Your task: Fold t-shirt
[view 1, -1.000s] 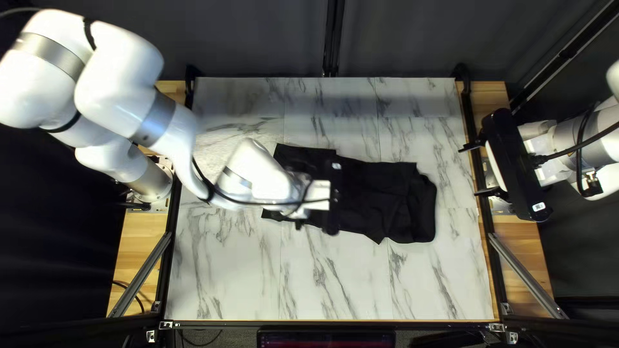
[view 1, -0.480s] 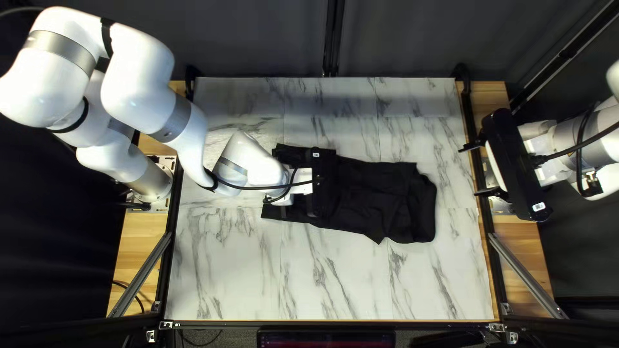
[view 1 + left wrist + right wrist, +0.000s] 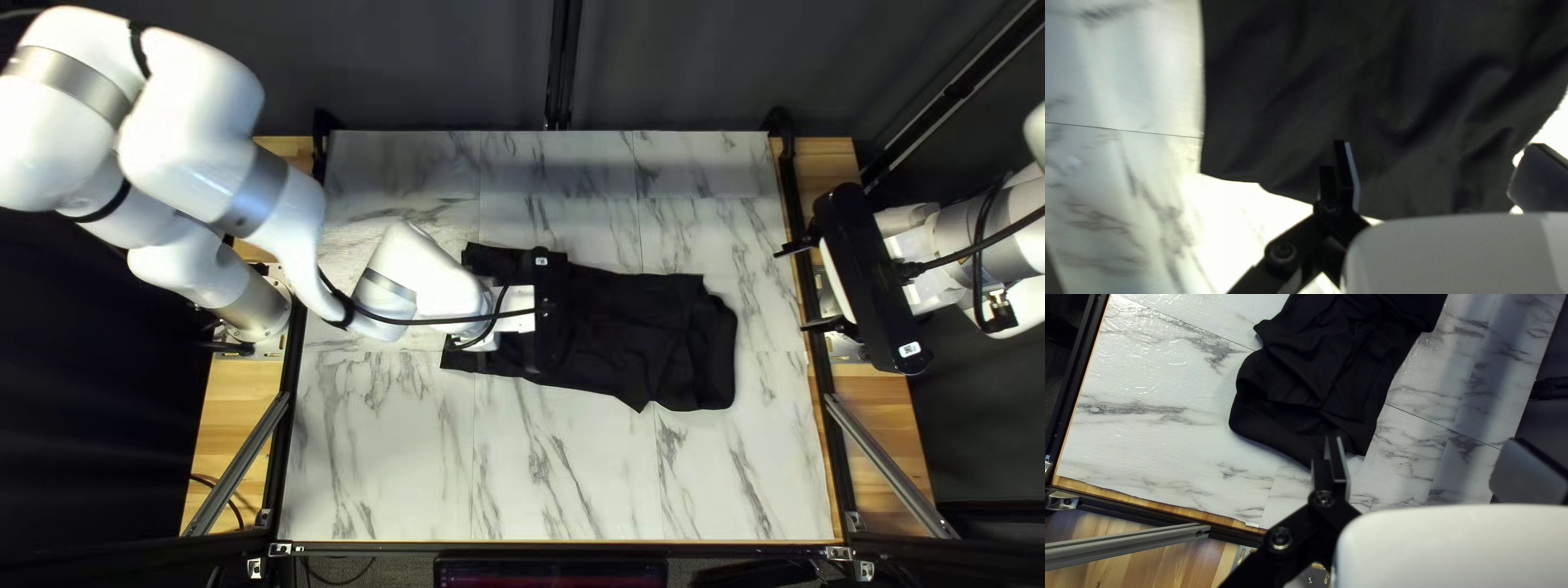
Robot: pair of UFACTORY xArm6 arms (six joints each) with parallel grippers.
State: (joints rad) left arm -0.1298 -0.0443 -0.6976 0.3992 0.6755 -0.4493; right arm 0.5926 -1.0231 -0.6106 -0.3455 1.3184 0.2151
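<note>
Over the black T-shirt (image 3: 653, 327): left gripper (image 3: 517, 316) is reaching, fingers standing wide apart; contact unclear.
Marble-patterned table (image 3: 370, 457), right edge: right gripper (image 3: 791, 290) is hanging, fingers standing wide apart.
Table middle: black T-shirt is lying rumpled.
Room: dark curtain (image 3: 435, 65) is hanging behind.

We have room over the worktop (image 3: 566, 468) on the t-shirt's (image 3: 642, 327) near and far sides; above its left part, our left gripper (image 3: 552, 316) and left arm (image 3: 419, 272) block passage.
</note>
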